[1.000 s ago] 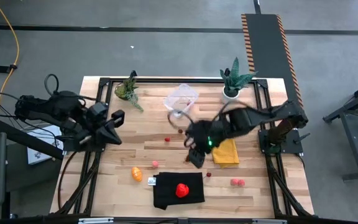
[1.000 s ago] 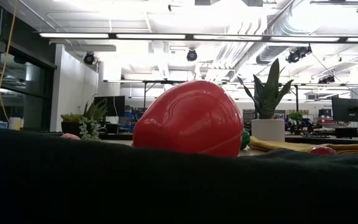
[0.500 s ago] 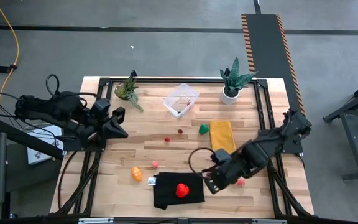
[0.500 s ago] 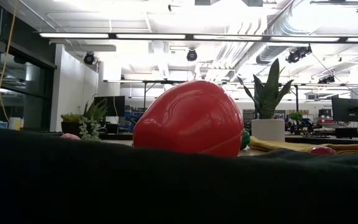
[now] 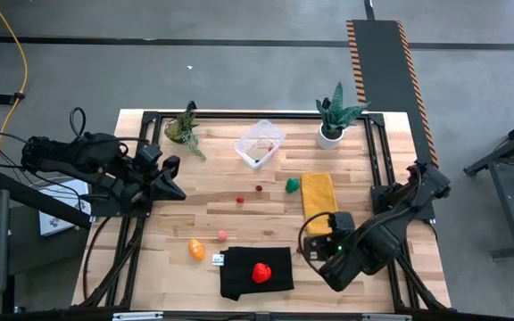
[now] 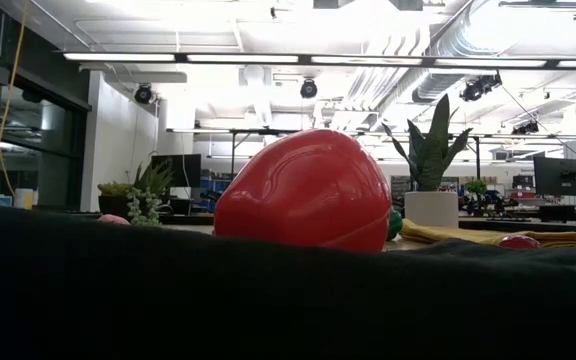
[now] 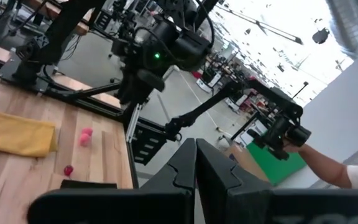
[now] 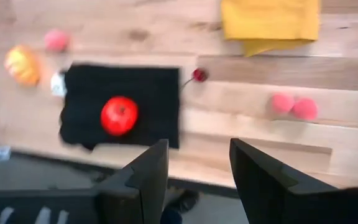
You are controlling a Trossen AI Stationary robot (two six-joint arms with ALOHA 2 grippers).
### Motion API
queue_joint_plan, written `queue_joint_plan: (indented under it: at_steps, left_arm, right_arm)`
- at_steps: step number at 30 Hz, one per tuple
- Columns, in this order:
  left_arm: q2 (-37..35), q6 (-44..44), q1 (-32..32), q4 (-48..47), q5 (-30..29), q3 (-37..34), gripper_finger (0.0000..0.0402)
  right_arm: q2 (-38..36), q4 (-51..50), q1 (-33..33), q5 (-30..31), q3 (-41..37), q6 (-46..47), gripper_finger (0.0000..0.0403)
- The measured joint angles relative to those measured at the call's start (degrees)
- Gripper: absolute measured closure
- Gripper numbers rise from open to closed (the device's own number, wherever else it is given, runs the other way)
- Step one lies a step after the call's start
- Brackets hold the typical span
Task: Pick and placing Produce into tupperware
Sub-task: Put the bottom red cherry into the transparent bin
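- Right gripper [image 8: 197,180] is held empty, fingers parted, at table's 5 o'clock.
- Left gripper [image 7: 196,163] is closed, empty, at 9.
- Tupperware [image 5: 260,143] sits at 12.
- Red pepper [image 5: 261,272] lies on black cloth [image 5: 239,275] at 6.

This is a robotics lab set inside a large open-plan industrial office. The wooden table [image 5: 257,214] sits in a black metal frame [image 5: 382,192] on a bare grey concrete floor [image 5: 239,71], with a hazard-striped ramp [image 5: 384,62] running off behind it and a yellow cable [image 5: 20,53] trailing across the floor. Looking level across the tabletop, I see an exposed ceiling with long strip lights [image 6: 298,58], silver ventilation ducts [image 6: 448,60] and hanging cameras [image 6: 309,88], and rows of desks with monitors [image 6: 560,176] farther back. Past the table edge, more dark robot arms [image 7: 229,99] stand on other rigs.
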Motion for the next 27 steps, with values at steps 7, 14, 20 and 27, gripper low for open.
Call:
queue_joint_plan:
  at_steps: [7,14,20,27]
  left_arm:
    - [0.0,1.79,-0.02,-3.28,2.43,-0.01,0.0401]
    - [0.0,5.87,-0.02,-7.89,2.24,0.0,0.0401]
    - [0.0,5.91,0.01,-10.34,5.13,-0.02,0.0401]
    - [0.0,5.98,0.01,-12.92,7.18,-0.02,0.0401]
  right_arm:
    - [3.14,0.72,-3.5,-0.23,0.02,3.28,0.0242]
    - [8.84,5.52,-7.72,-2.76,0.02,3.3,0.0242]
    - [13.72,7.67,-9.62,-4.32,0.02,3.26,0.0242]
    - [17.82,8.06,-10.25,-8.03,0.0,2.28,0.0242]
